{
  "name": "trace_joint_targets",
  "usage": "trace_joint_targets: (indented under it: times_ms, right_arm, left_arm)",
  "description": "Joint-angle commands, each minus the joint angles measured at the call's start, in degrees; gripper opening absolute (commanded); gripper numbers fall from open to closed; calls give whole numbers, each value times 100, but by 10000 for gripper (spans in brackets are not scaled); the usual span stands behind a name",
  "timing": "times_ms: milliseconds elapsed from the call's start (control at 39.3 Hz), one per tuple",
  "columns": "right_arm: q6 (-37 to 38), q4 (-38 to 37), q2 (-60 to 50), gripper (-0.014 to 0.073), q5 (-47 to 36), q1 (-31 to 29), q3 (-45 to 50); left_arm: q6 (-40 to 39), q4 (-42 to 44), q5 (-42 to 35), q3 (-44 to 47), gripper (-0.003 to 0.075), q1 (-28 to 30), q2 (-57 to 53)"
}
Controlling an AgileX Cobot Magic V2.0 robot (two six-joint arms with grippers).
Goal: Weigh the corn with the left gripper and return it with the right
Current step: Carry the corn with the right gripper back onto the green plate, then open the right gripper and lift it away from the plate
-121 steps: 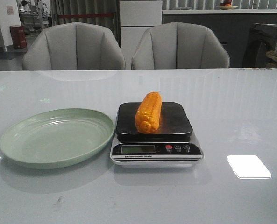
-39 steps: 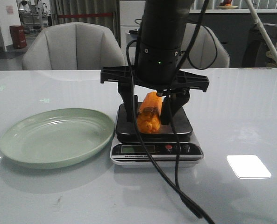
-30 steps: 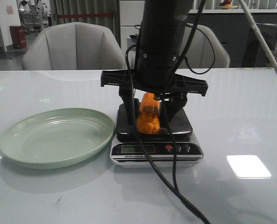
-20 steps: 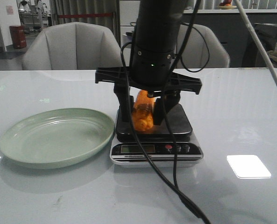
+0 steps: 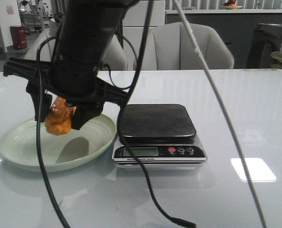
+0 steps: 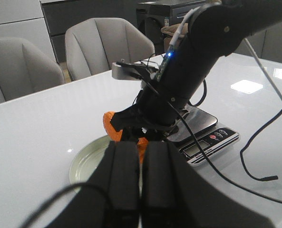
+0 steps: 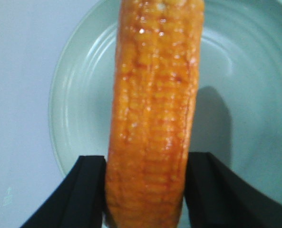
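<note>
The corn [image 5: 58, 119] is an orange-yellow cob held in my right gripper [image 5: 59, 121], a little above the pale green plate [image 5: 94, 138] at the table's left. In the right wrist view the two dark fingers [image 7: 86, 187] press the cob [image 7: 155, 109] from both sides, with the plate [image 7: 236, 57] below it. My left gripper [image 6: 141, 148] is shut and empty, back from the plate, and is out of the front view. The left wrist view also shows the cob [image 6: 111, 131] over the plate [image 6: 82, 164].
A digital scale [image 5: 156, 121] with a bare black platform stands right of the plate; it also shows in the left wrist view [image 6: 208, 137]. The right arm's thin cables [image 5: 145, 190] hang across the table's front. Two grey chairs [image 5: 183, 45] stand behind the table.
My right gripper closed on the corn on the scale, lifted it off and carried it left. It now hangs over the plate and the scale platform is bare.
</note>
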Motion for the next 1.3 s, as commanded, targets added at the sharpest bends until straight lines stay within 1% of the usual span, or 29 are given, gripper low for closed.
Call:
trace_joint_targets:
  times_ms: [0,76,178,280,382,509,560,636,713,789,891,1044,1146,1273]
  right_arm:
    - [5,192,-190,407,-403,3,-195]
    - [5,250,-107,490,-434,29,-212]
    - [5,250,-100,552,-369,35,-234]
    - [5,250,-113,558,-55,-9,-355]
    - [-50,250,-164,557,485,-109,-573]
    - [-399,277,-344,556,1281,-262,-810]
    - [-725,401,-456,556,1597,-320,-886]
    - [-1659,723,-679,556,2031,-430,-940]
    - [-2430,987,-907,556,2347,-536,-940]
    - [-2950,1048,-1167,556,2663,-672,-932]
    - [-3476,1048,-1513,556,2901,-974,-885]
    - [-4047,1048,-2100,556,2963,-1526,-599]
    - [-4194,1048,-2565,556,2845,-1919,-186]
    - [-4526,1043,-3239,556,2543,-2332,651]
  left_arm:
    - [-29,28,-471,-135,114,-7,0]
    - [-29,28,-471,-135,114,-7,0]
    - [-29,28,-471,-135,114,-7,0]
    - [-29,28,-471,-135,114,-7,0]
    - [-29,28,-471,-135,114,-7,0]
    - [-29,28,-471,-135,114,-7,0]
    - [-29,28,-471,-135,114,-7,0]
    - [-29,28,-444,-135,114,-7,0]
    - [-29,28,-444,-135,114,-7,0]
    - [-29,28,-444,-135,114,-7,0]
    - [-29,28,-444,-135,114,-7,0]
    - [-29,28,-444,-135,114,-7,0]
    - [-29,28,-444,-135,114,-7,0]
    - [-29,28,-444,-135,114,-7,0]
